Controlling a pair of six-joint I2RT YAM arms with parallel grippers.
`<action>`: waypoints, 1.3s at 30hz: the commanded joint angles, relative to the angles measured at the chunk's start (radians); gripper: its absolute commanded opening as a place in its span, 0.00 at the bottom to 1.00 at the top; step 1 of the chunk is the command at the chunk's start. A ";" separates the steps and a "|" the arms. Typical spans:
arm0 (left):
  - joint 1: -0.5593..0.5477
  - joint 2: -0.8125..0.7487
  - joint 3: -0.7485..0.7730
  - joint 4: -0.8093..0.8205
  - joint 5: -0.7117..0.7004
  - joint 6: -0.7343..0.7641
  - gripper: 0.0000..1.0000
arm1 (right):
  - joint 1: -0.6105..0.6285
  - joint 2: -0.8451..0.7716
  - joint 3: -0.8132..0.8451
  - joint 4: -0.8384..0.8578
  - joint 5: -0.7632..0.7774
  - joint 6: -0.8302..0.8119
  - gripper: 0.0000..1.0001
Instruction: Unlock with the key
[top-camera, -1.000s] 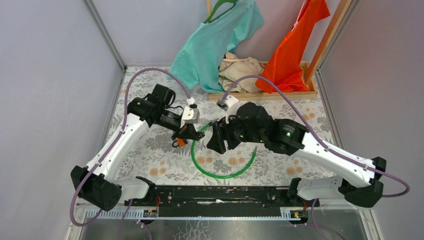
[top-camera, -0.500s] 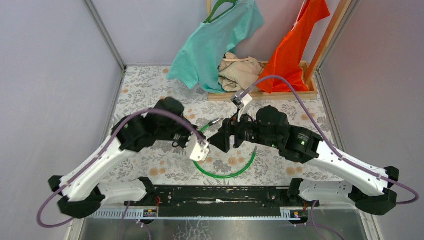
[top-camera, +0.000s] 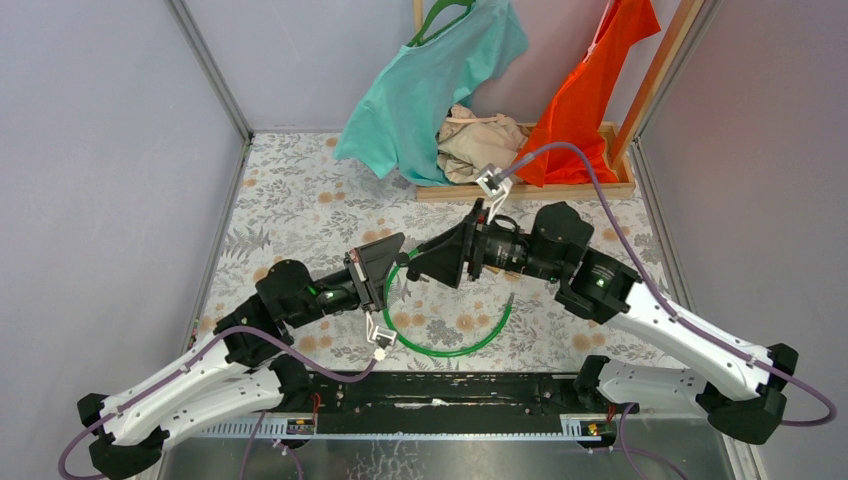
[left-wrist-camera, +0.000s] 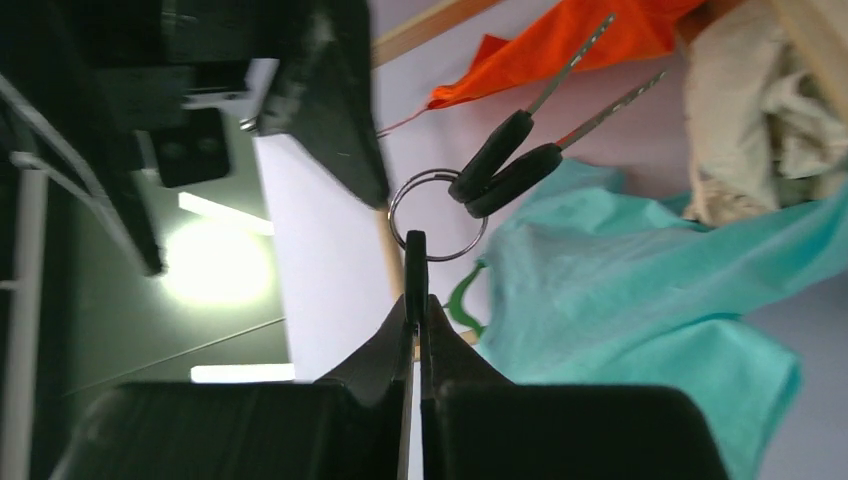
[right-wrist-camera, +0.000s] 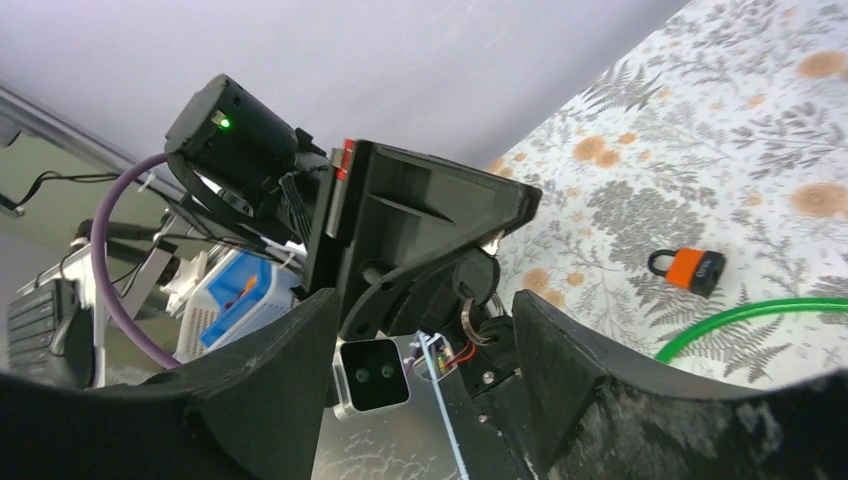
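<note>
My left gripper (left-wrist-camera: 415, 300) is shut on the thin black head of a key (left-wrist-camera: 415, 262), held in the air and tilted upward. A metal ring (left-wrist-camera: 437, 215) hangs from it with two more black-headed keys (left-wrist-camera: 505, 160). In the top view the left gripper (top-camera: 383, 262) faces my right gripper (top-camera: 425, 265) at close range. The right gripper (right-wrist-camera: 420, 350) is open and empty, its fingers (right-wrist-camera: 590, 380) on either side of the left gripper's tip and the ring (right-wrist-camera: 470, 318). An orange and black padlock (right-wrist-camera: 690, 268) lies on the floral cloth, apart from both grippers. It is hidden in the top view.
A green cable loop (top-camera: 450, 350) lies on the floral table cloth (top-camera: 300, 190), also in the right wrist view (right-wrist-camera: 745, 318). A wooden rack (top-camera: 520, 190) at the back holds a teal shirt (top-camera: 430, 80), an orange shirt (top-camera: 590, 90) and beige cloth (top-camera: 480, 140).
My left arm has risen and turned its gripper up toward the right gripper. The right gripper has risen and moved closer. The padlock no longer shows from above.
</note>
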 joint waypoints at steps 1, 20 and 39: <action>-0.005 -0.023 -0.008 0.218 0.048 0.276 0.00 | -0.013 0.054 0.006 0.158 -0.126 0.054 0.69; -0.005 -0.052 -0.036 0.219 0.025 0.300 0.00 | -0.051 0.137 -0.089 0.466 -0.260 0.263 0.28; -0.005 0.120 0.449 -0.590 -0.086 -0.614 1.00 | -0.157 0.089 0.144 -0.236 -0.409 -0.275 0.00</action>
